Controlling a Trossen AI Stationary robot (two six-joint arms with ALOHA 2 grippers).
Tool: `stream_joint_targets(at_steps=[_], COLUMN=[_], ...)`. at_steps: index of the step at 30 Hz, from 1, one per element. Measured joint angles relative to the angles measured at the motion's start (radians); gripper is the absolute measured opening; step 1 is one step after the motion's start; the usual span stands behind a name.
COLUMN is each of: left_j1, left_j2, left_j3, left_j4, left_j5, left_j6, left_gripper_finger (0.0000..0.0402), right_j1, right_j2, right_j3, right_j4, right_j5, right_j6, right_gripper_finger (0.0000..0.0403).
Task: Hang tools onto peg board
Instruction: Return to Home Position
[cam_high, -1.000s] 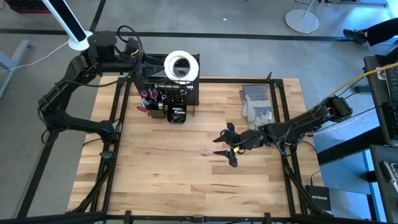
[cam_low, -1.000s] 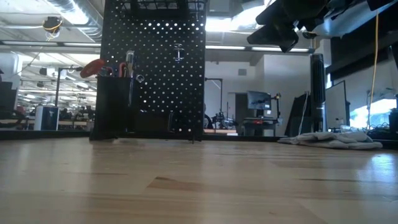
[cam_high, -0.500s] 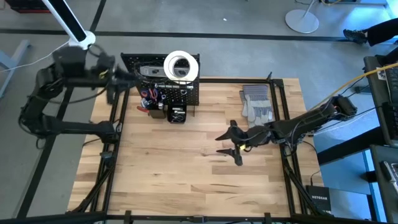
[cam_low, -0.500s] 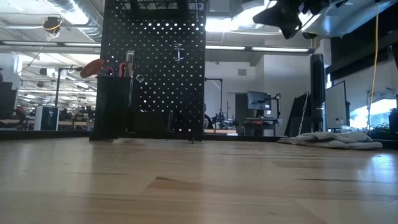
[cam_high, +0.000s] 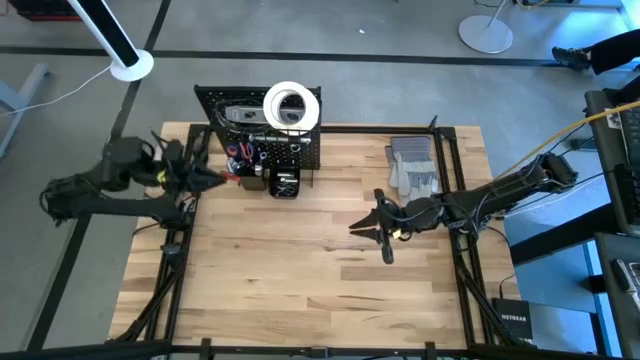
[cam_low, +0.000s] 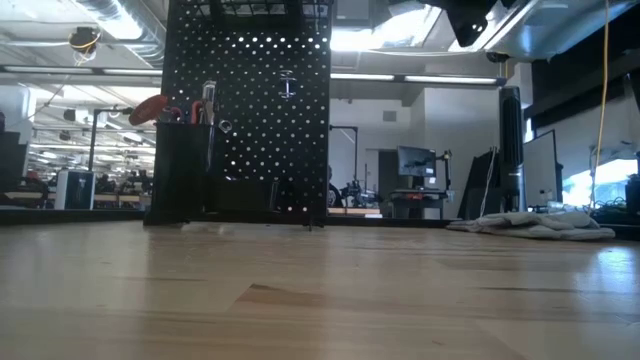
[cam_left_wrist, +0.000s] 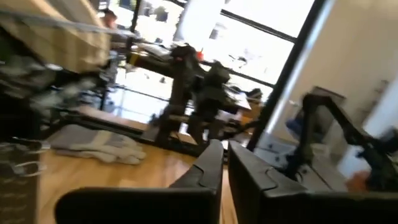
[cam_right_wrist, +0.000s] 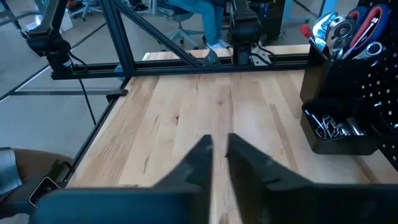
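Counted across the views: one table (cam_high: 300, 290), one peg board (cam_low: 260, 100), one tape roll (cam_high: 291, 106). Two bins are made out on the board: tall bin (cam_right_wrist: 323, 78), low bin (cam_right_wrist: 336, 144). At least two red-handled tools (cam_right_wrist: 367, 22) are counted in the tall bin; the exact number is not resolved. One heap of gloves (cam_high: 413, 168) is noted, number in it not resolved. Two arms are seen, left arm (cam_high: 100, 190) and right arm (cam_high: 500, 195), one gripper fitted to each: left gripper (cam_left_wrist: 225, 145), right gripper (cam_right_wrist: 219, 138). At least two people are seen in part.
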Motion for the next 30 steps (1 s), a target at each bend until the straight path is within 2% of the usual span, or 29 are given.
stream_joint_targets(at_steps=[4, 9, 12, 15, 20, 30], left_j1=[-0.114, -0.240, -0.298, -0.332, -0.341, -0.340], left_j2=[-0.020, -0.027, -0.026, -0.023, -0.033, -0.167], left_j3=[-0.107, -0.172, -0.233, -0.335, -0.486, -0.644], left_j4=[0.089, 0.076, 0.126, 0.248, 0.485, 0.585], left_j5=[-0.033, -0.245, -0.380, -0.474, -0.470, -0.472], left_j6=[0.043, 0.124, 0.181, 0.238, 0.257, 0.253], left_gripper_finger=[0.0002, 0.0001, 0.0002, 0.0001, 0.0002, 0.0003], right_j1=[0.000, 0.000, 0.000, 0.000, 0.000, 0.001], right_j2=[0.000, -0.005, -0.019, -0.046, -0.116, -0.298], right_j3=[0.000, -0.002, -0.027, -0.090, -0.234, -0.403], right_j4=[-0.001, 0.003, 0.025, 0.132, 0.305, 0.356], right_j5=[0.000, 0.000, 0.012, 0.016, 0.020, 0.034], right_j6=[0.001, 0.002, 0.002, 0.001, 0.003, 0.013], right_gripper_finger=[0.0011, 0.0020, 0.0019, 0.0007, 0.0010, 0.0006])
